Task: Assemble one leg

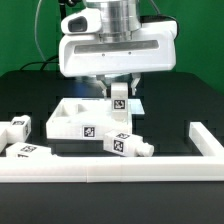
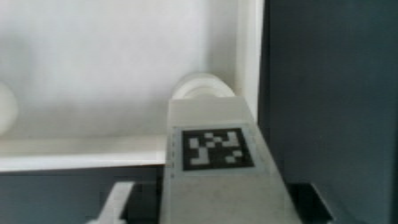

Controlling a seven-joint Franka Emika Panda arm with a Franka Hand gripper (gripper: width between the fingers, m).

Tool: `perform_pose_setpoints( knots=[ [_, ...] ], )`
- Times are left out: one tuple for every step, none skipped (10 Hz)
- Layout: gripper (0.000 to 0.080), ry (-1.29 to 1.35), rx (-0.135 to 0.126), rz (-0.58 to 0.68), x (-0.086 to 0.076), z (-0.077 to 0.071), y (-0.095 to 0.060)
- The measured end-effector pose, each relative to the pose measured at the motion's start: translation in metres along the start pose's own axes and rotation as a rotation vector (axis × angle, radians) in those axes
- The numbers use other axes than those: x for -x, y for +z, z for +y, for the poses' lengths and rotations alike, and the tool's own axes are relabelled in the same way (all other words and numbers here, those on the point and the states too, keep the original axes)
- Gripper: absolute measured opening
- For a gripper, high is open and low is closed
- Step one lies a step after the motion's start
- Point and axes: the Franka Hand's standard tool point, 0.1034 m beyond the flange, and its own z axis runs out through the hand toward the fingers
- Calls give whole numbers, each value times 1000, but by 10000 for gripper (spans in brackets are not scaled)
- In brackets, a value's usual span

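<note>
My gripper (image 1: 118, 84) is shut on a white leg (image 1: 119, 101) with a black-and-white tag and holds it upright over the near right corner of the flat white square panel (image 1: 72, 121). In the wrist view the leg (image 2: 219, 150) fills the middle between my fingers (image 2: 134, 200), its rounded end over the panel's raised rim (image 2: 249, 60). Whether the end touches the panel cannot be told. Another leg (image 1: 128, 144) lies on its side in front of the panel. Two more legs (image 1: 14, 127) lie at the exterior view's left, one (image 1: 28, 152) against the rail.
A long white border rail (image 1: 120, 168) runs along the front of the black table and turns back at the exterior view's right (image 1: 207, 142). A pale blue patch (image 1: 136, 104) shows on the table just behind the panel.
</note>
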Motion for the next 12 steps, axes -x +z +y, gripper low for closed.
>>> perform_pose_setpoints(
  knots=[
    [285,92,-7,23,0,0,1],
    [285,182,-8,44,0,-2,1],
    [285,232,-10,59,0,-4,1],
    [285,309,-20,75,-1,-5,1],
    [286,365,-25,74,-1,-6,1],
    [286,429,-30,73,-1,-6,1],
    [286,489,-36,71,-1,-6,1],
    [286,532,-39,70,-1,-7,1],
    [287,666,-52,67,0,-9,2],
    [287,764,-66,71,-1,-11,2],
    [287,858,-73,67,0,-16,2],
    [287,954,-78,61,1,-21,3]
  ],
)
